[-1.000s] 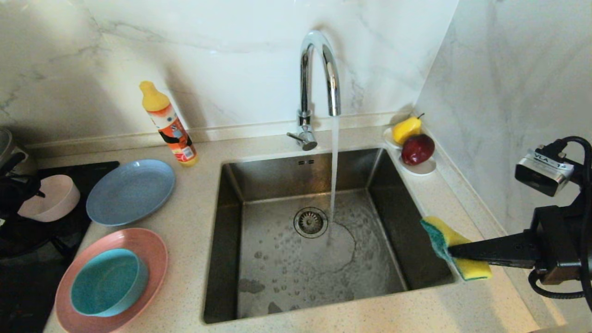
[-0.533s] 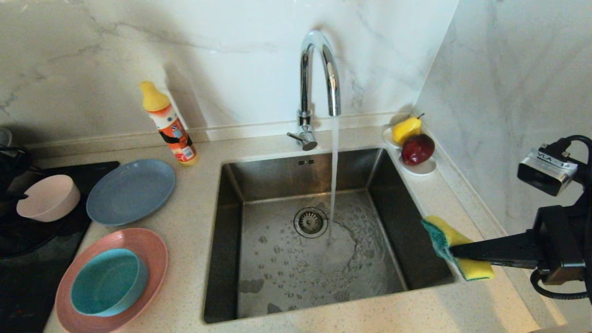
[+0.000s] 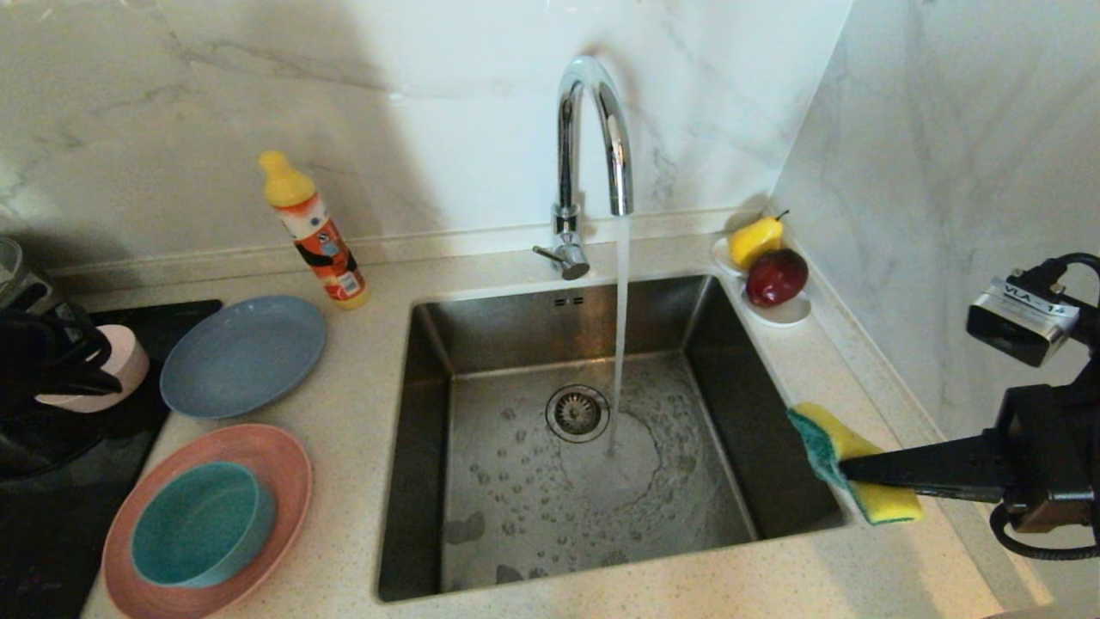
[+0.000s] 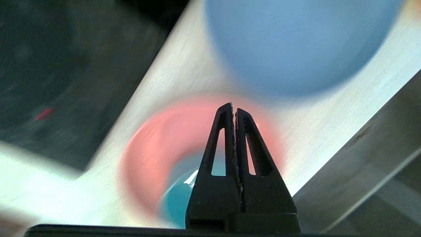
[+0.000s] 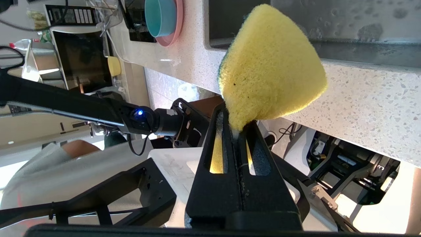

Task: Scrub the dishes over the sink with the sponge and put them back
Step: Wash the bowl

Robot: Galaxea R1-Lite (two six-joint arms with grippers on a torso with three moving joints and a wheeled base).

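My right gripper (image 3: 846, 468) is shut on the bent yellow-and-green sponge (image 3: 838, 451), held level over the sink's (image 3: 430, 387) right rim. The same grip shows in the right wrist view, the gripper (image 5: 235, 117) pinching the sponge (image 5: 269, 65). Water runs from the faucet (image 3: 593, 129) into the basin. On the counter to the left lie the grey-blue plate (image 3: 243, 354) and the pink plate (image 3: 288, 464) with the teal bowl (image 3: 202, 524) on it, and on the black cooktop the pale bowl (image 3: 129, 370), half hidden by my left arm (image 3: 43, 361). My left gripper (image 4: 233, 107) is shut and empty, above the pink plate (image 4: 154, 141).
An orange-and-yellow detergent bottle (image 3: 314, 232) stands behind the plates. A small white dish (image 3: 778, 314) with a pear and a red apple sits in the right corner. A black cooktop (image 3: 51, 516) lies at the far left. Marble walls close the back and right.
My left arm has shifted at the far left edge and now covers the left side of the pale bowl. The right gripper with the sponge has stayed in place.
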